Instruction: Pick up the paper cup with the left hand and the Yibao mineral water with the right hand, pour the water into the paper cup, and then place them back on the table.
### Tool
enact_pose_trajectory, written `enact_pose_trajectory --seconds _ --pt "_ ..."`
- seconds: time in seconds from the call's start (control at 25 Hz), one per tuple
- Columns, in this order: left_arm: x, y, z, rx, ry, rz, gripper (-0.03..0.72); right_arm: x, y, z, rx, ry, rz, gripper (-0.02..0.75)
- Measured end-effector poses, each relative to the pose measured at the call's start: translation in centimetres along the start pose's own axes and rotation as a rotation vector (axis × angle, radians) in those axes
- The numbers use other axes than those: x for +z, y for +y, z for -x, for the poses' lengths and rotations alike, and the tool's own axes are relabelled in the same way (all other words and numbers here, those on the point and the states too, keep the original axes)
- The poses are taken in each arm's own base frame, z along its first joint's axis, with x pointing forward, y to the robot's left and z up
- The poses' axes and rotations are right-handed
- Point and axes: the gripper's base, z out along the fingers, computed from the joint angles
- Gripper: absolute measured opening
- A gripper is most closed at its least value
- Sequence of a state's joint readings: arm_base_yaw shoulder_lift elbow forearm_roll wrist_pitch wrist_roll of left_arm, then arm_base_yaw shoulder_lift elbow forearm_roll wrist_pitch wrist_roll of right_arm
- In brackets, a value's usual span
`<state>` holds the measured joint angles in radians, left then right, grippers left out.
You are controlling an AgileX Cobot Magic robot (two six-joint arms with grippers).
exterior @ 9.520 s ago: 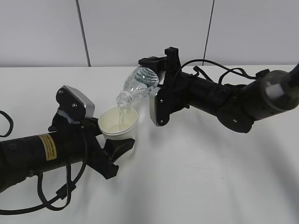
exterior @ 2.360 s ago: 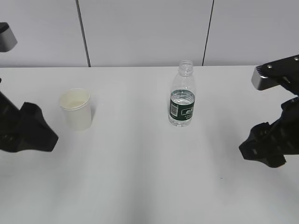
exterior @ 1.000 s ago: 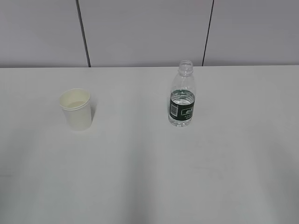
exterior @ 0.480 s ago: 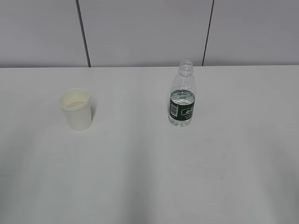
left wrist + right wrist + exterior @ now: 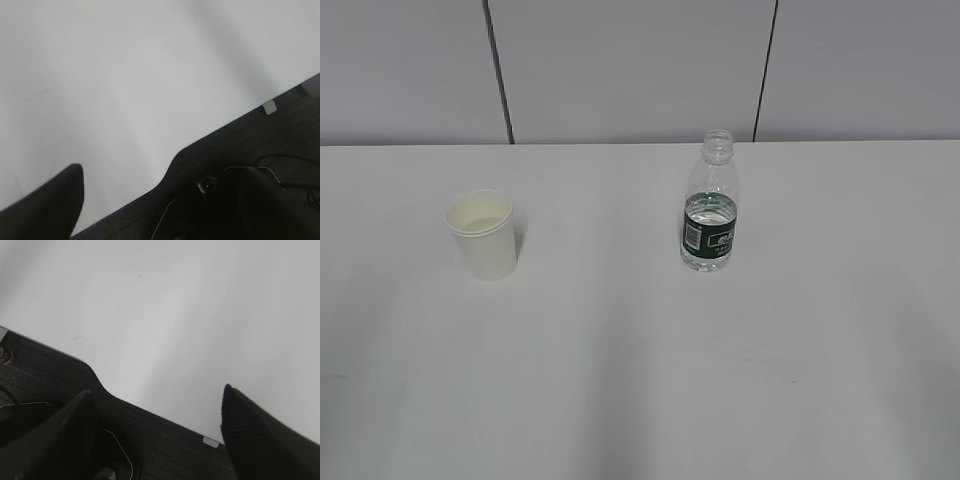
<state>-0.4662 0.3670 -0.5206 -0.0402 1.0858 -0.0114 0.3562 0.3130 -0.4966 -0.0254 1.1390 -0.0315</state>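
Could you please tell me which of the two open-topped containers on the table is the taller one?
The Yibao mineral water, the clear capless bottle with the dark green label, right of centre. The paper cup to its left is white, opaque and clearly shorter.

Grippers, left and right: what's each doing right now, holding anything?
Left gripper: open, nothing visibly held.
Right gripper: open, fingers wide apart, empty, above the table.

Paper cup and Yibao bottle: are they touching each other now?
Apart. The exterior view shows the paper cup standing left and the Yibao bottle right, with a wide stretch of bare white table between them.
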Motion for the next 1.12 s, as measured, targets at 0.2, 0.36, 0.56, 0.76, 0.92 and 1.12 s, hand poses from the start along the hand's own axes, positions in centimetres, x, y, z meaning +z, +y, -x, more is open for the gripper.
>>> enact_pose_trajectory --seconds 0.2,0.36,0.56,0.76,0.92,1.12 --pt "-0.7 0.5 -0.4 -0.095 -0.061 0.081 0.545 -0.5 -0.3 -0.4 0.081 -0.035 -0.071 0.573" --pt "-1.8 0.7 -1.2 -0.192 -0.145 0.186 0.512 -1.3 -0.6 -1.1 0.214 -0.091 -0.204 0.573" --pt "-3.1 0.3 -2.4 -0.257 -0.266 0.285 0.498 -2.6 -0.1 -2.3 0.306 -0.202 -0.329 0.573" --pt "-3.9 -0.3 -3.4 -0.266 -0.347 0.322 0.496 -3.4 0.5 -3.3 0.3 -0.297 -0.357 0.573" --pt "-4.3 -0.6 -3.9 -0.26 -0.382 0.326 0.496 -3.4 0.5 -3.4 0.3 -0.3 -0.358 0.573" --pt "-4.3 -0.6 -4.0 -0.26 -0.381 0.326 0.496 -3.4 0.5 -3.4 0.3 -0.299 -0.358 0.573"
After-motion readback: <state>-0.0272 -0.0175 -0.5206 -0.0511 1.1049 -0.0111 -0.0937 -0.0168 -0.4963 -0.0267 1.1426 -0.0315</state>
